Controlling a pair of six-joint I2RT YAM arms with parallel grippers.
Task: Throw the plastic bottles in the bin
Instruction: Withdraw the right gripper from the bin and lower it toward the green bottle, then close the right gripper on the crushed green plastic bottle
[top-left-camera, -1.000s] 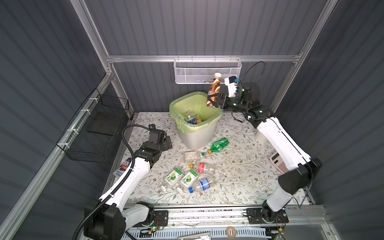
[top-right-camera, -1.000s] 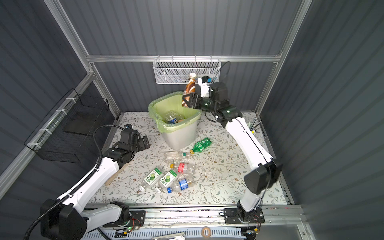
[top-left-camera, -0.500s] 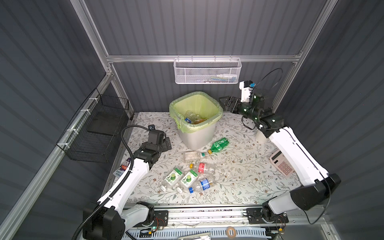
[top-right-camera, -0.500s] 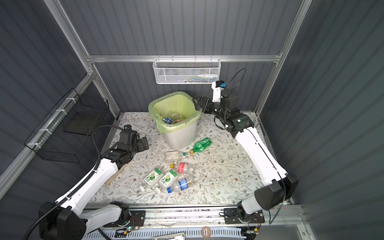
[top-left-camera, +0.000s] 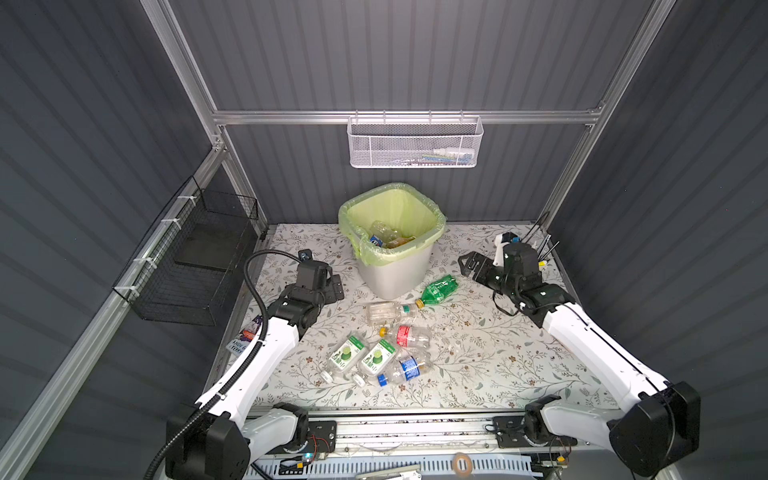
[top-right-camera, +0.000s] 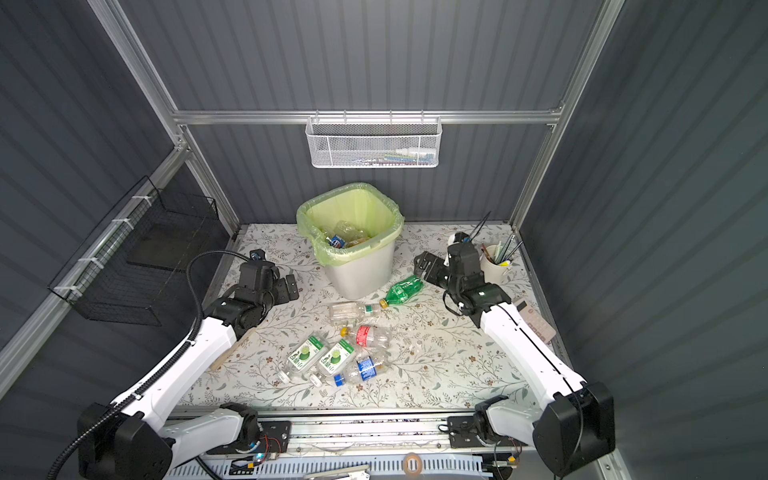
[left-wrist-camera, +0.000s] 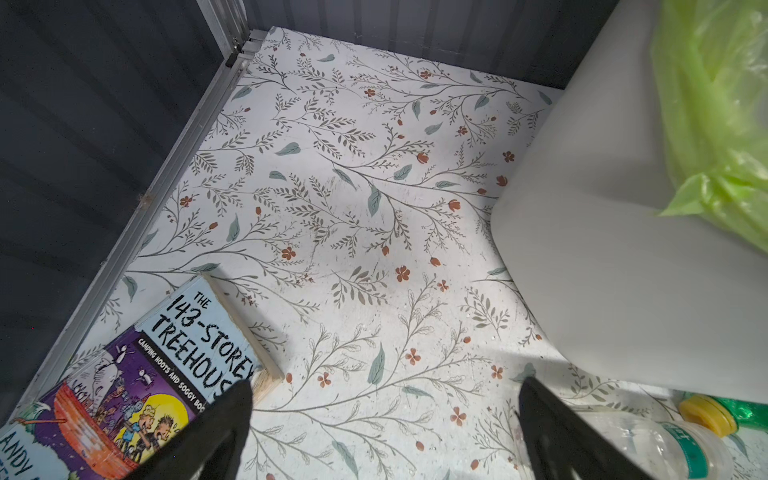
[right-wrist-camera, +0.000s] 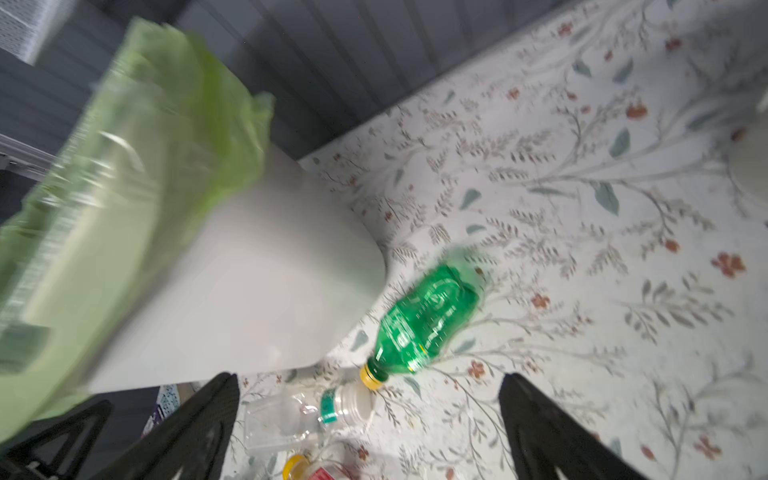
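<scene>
The left claw (left-wrist-camera: 382, 390) is spread wide with nothing between its black fingers (left-wrist-camera: 232, 411), well above the white floral-patterned table (left-wrist-camera: 353, 187). A colourful paperback book (left-wrist-camera: 166, 353) lies by one finger. The pale grey plastic bin (top-left-camera: 392, 270), lined with a light-green bag, stands on the claw's other side.

The right claw (right-wrist-camera: 370, 380) is also spread wide and empty. It hangs right of the bin, near the green plastic bottle with a yellow cap (top-left-camera: 438, 289) but not touching it. Its wrist view is blurred.

That green bottle lies on its side just beside the bin's base. Its cap almost meets the neck of a clear bottle with a green neck band (top-left-camera: 384, 311), which lies in front of the bin. Nearer the front edge lie four more bottles:
- a clear bottle with a red label (top-left-camera: 409, 336);
- two clear bottles with green-and-white labels (top-left-camera: 345, 357), side by side;
- a clear bottle with a blue label and blue cap (top-left-camera: 405, 370), touching them.

Several more bottles (top-left-camera: 388, 237) sit inside the bin, one with a blue label.

A white mesh basket (top-left-camera: 415, 143) hangs on the back wall and a black wire basket (top-left-camera: 195, 266) on the left wall. A white cup of pens (top-right-camera: 496, 266) and a calculator (top-right-camera: 536, 324) sit at the table's right edge.
</scene>
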